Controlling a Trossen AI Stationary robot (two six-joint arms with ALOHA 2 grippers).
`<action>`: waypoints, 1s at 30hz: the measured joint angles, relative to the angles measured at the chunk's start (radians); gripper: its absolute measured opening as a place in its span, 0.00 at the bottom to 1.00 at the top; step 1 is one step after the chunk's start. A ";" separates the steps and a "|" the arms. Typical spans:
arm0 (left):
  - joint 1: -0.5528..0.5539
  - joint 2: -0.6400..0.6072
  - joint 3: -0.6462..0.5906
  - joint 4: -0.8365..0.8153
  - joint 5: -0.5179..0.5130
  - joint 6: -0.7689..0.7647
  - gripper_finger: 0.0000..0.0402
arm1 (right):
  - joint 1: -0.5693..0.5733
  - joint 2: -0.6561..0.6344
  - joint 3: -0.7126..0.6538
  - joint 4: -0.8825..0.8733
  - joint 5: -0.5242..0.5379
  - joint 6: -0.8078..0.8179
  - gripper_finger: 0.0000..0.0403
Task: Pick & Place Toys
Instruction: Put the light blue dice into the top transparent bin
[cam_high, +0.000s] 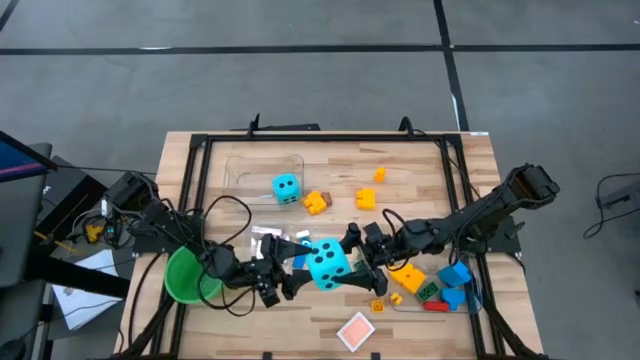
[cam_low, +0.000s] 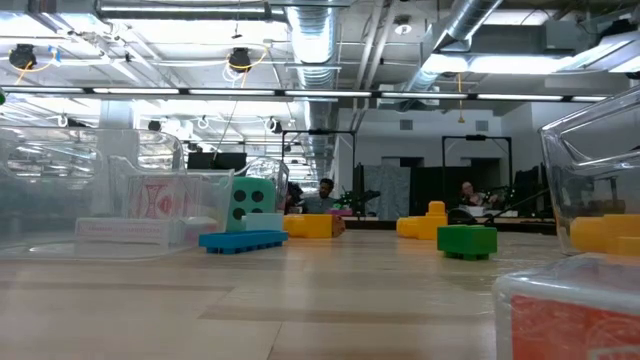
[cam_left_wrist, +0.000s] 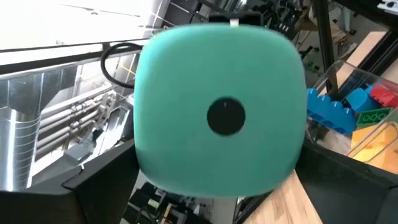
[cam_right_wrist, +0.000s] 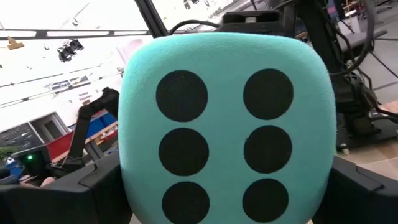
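Fingers (cam_high: 296, 277) of both arms spread wide, apparently gripping one cyan die (cam_high: 328, 262)

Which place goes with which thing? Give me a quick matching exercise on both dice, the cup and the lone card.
Things:
1. big die
2. small die
3. green cup
4. lone card

Places:
A. near edge of the table
B. between the left gripper and the right gripper
C. far half
D. left end

Pairs: 1-B, 2-C, 3-D, 4-A
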 joint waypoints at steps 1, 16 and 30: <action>0.000 0.000 0.000 -0.002 0.000 0.001 1.00 | 0.000 0.000 0.000 -0.001 -0.001 0.000 0.87; -0.009 0.000 -0.002 -0.003 -0.086 0.091 0.99 | -0.005 -0.002 0.003 -0.006 0.004 -0.016 0.87; -0.009 -0.028 -0.002 -0.028 -0.252 0.087 0.99 | 0.011 -0.002 0.003 0.024 0.011 -0.062 0.87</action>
